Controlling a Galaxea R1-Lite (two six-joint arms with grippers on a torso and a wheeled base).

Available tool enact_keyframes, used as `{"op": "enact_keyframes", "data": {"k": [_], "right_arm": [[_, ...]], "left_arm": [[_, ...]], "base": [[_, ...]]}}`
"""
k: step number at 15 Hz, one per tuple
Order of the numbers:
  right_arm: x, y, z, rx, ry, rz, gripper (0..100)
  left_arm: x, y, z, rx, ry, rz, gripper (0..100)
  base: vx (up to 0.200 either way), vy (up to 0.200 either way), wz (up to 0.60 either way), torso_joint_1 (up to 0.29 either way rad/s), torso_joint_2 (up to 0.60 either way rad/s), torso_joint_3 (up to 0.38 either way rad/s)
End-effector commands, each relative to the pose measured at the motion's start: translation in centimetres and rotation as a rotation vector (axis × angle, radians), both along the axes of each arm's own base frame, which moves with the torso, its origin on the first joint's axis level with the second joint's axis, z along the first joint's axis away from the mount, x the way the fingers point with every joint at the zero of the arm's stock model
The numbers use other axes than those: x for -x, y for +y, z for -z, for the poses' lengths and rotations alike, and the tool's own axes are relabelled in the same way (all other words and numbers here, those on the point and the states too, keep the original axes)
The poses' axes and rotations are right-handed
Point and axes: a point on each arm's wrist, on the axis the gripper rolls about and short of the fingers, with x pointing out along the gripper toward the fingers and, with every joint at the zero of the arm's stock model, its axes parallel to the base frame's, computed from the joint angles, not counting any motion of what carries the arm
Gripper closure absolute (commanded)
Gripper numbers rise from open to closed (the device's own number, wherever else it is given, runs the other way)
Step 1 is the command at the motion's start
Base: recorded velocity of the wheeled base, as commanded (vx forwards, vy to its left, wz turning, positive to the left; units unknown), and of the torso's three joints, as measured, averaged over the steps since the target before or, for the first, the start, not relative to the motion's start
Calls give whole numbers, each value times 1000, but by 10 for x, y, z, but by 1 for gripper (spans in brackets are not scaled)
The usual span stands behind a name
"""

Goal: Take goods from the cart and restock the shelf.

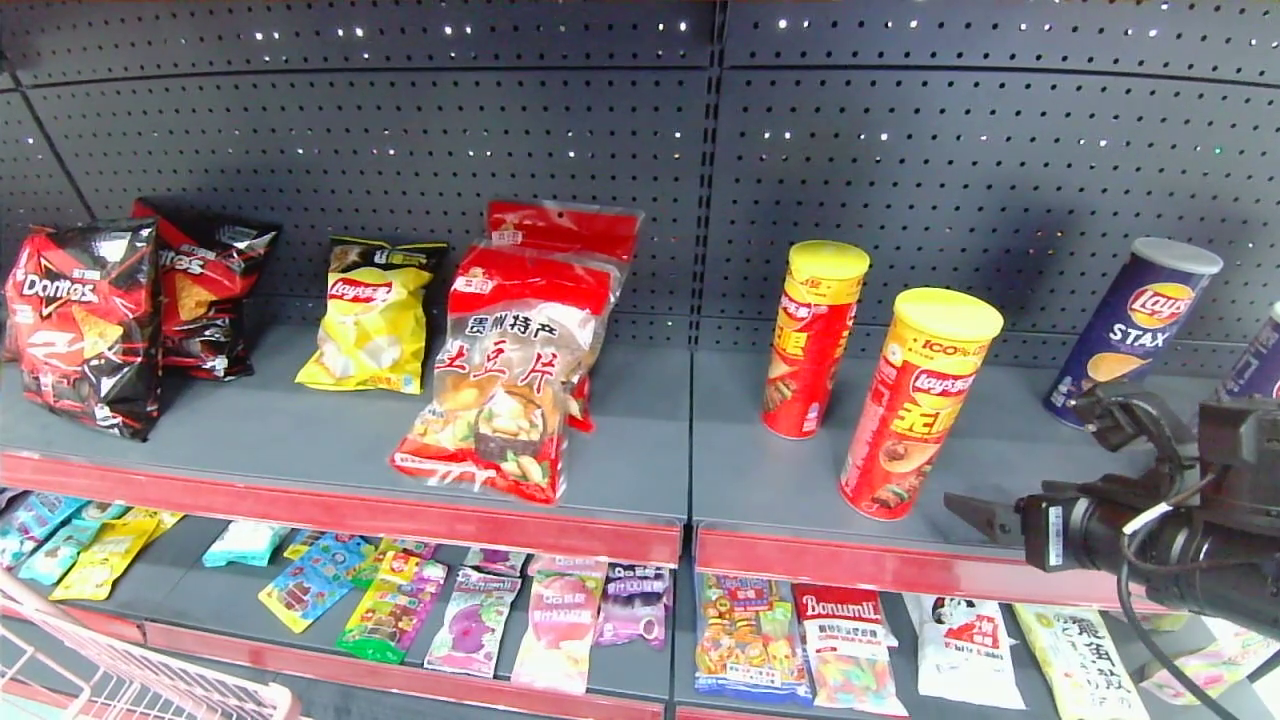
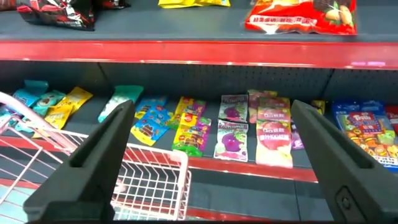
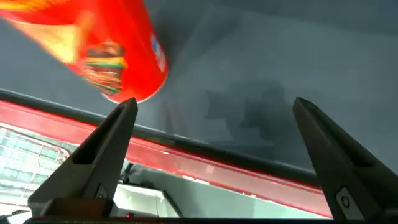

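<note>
The pink cart (image 2: 158, 152) is down at the near left. The left gripper (image 2: 212, 104) hangs by its corner with the jaws spread wide and nothing between them. I only get a corner of the basket, so I can't tell what goods are left in it.

Over on the right, the right gripper (image 3: 214, 101) sits at the front lip of the upper shelf (image 1: 300, 440), also wide open and empty. It's just right of a red can (image 1: 915, 405) that stands upright near the edge, not touching the fingers.

Farther back there's a second red can (image 1: 812, 340), a blue can (image 1: 1130, 330) far right, and snack bags (image 1: 500, 370) to the left.

My guess is that can's shelved and next up is another grab from the cart. There's plenty of bare shelf to fill.
</note>
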Motion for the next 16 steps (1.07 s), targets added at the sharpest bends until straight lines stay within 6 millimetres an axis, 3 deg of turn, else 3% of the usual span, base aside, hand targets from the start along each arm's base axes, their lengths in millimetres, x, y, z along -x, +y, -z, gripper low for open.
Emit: {"op": "enact_keyframes", "data": {"k": [1,16], "right_arm": [[-6,1,7,5,23,0,0],[-31,-2,13,26,19,57,0]], "left_arm": [[0,0,0,-2,3,1,0],[0,0,0,-2,3,0,0]], "base": [[0,0,0,0,0,0],[0,0,0,0,0,0]]}}
